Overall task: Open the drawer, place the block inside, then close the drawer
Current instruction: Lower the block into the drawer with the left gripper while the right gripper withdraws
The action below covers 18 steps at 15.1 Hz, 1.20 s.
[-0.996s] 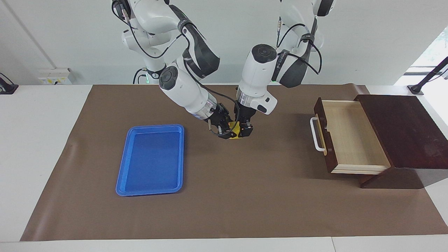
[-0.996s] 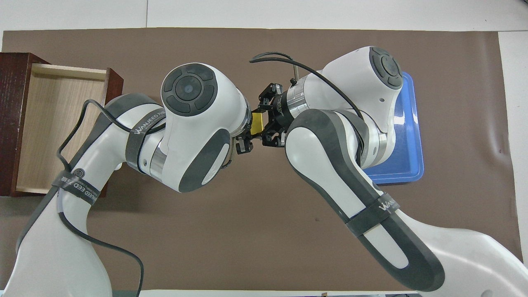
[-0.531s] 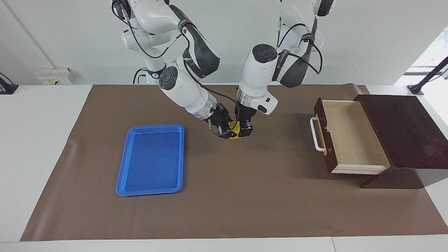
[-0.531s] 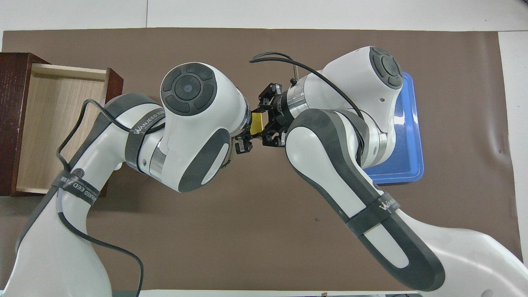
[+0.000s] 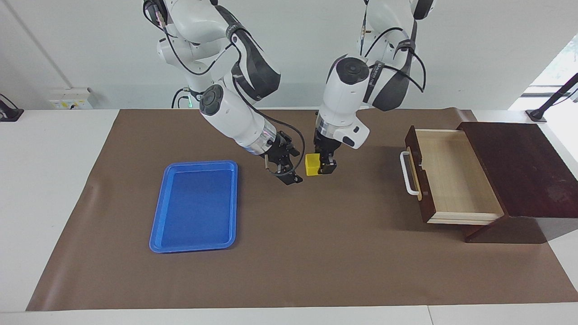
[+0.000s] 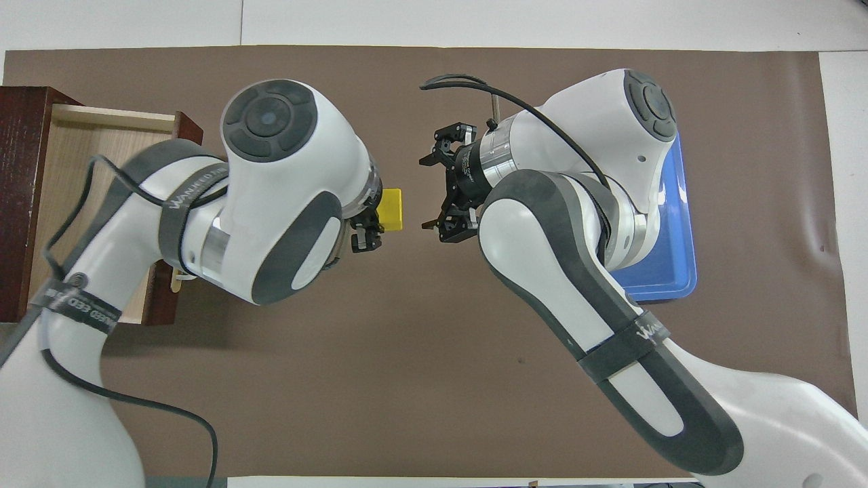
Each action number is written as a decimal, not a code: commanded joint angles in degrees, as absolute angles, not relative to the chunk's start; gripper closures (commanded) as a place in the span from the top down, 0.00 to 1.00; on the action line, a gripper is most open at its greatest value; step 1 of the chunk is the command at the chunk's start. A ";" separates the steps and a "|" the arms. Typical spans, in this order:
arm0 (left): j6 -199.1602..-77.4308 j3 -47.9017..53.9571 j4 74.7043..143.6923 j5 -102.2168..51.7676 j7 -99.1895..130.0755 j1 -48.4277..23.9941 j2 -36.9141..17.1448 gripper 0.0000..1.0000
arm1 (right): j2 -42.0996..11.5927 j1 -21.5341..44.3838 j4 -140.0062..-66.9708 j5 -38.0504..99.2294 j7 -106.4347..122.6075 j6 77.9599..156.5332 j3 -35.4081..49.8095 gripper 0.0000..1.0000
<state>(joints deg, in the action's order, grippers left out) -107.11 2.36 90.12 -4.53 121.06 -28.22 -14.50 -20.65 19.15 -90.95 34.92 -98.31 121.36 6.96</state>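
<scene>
Nearest the robots on the surface [image 5: 67, 149], you have the two grippers up over the middle of the brown mat [image 5: 316, 253], between the tray and the drawer. Your left gripper [image 5: 326, 168] hangs from above with its fingers clamped on the yellow block [image 5: 312, 164], which sticks out sideways toward the right arm's end and sits clear of the mat. Your right gripper [image 5: 285, 174] comes in at a slant just beside the block without touching it, and its fingers stand apart and hold nothing; the overhead view shows a gap between them and the block [image 6: 392, 209].

Toward the left arm's end, your dark wooden box [image 5: 524, 167] has its drawer [image 5: 451, 176] pulled out, the pale interior showing, the white bar handle [image 5: 409, 174] facing the middle of the mat.

Toward the right arm's end, a little farther from the robots than the grippers' spot, the flat blue tray [image 5: 195, 205] lies on the mat.
</scene>
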 commanded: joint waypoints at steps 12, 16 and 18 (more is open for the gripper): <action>-108.00 2.55 103.34 -4.75 75.44 4.91 -2.37 0.00 | -18.63 6.17 -87.37 35.07 -89.40 107.77 6.77 1.00; -114.16 2.46 111.26 -4.48 73.30 7.20 -1.59 0.00 | -17.76 2.82 -86.84 30.34 -81.06 103.90 6.68 1.00; -114.26 2.46 113.19 -4.48 72.86 7.56 -0.97 0.00 | -16.97 1.50 -86.84 28.84 -76.23 101.88 6.50 1.00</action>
